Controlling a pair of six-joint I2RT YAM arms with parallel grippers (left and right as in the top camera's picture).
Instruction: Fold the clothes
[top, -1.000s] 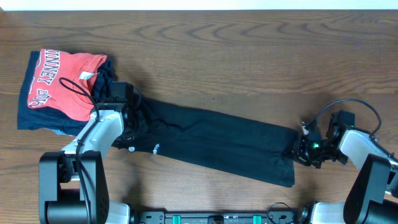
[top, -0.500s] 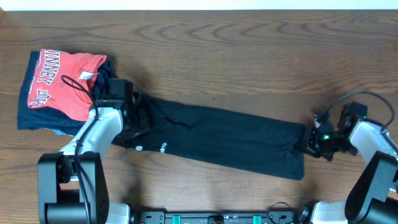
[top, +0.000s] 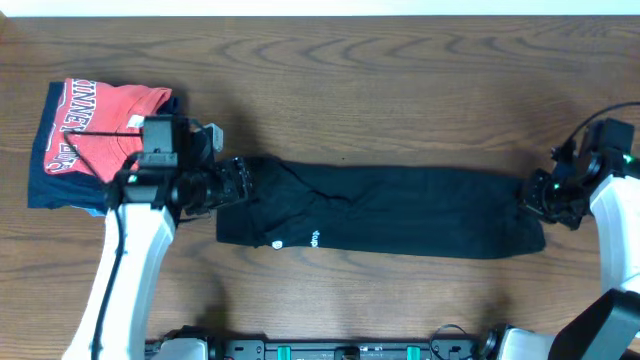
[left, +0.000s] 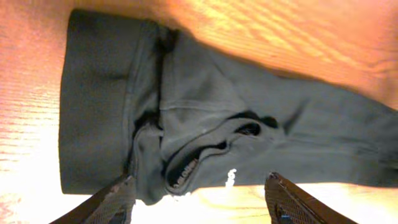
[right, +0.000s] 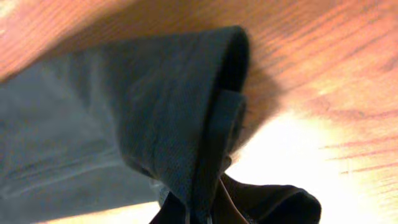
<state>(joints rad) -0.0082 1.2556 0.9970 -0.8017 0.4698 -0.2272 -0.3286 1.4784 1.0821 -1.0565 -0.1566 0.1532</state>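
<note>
Black shirt: the plain black short-sleeved soft-fabric T-shirt (top: 400, 212) lies folded into a long narrow band across the middle of the brown wooden table (top: 400, 80), running left to right between the two arms.
Shirt's left end: bunched and creased, with layers overlapping; tiny white logo marks (top: 315, 238) show near the front edge.
Shirt's right end: lifted off the wood and rolled over on itself in the right wrist view.
Left gripper (top: 240, 183): sits over the shirt's left end. In the left wrist view its two fingers (left: 115, 202) stand wide apart with the crumpled cloth lying below them, so the jaws are released and grip nothing.
Right gripper (top: 535, 195): at the shirt's right end, jaws clenched on a pinch of the black fabric, which rises up into them.
Pile at far left: a red T-shirt with white lettering (top: 95, 130) rests on top of folded navy-blue garments (top: 55, 190), just beside the left arm and apart from the black shirt.
</note>
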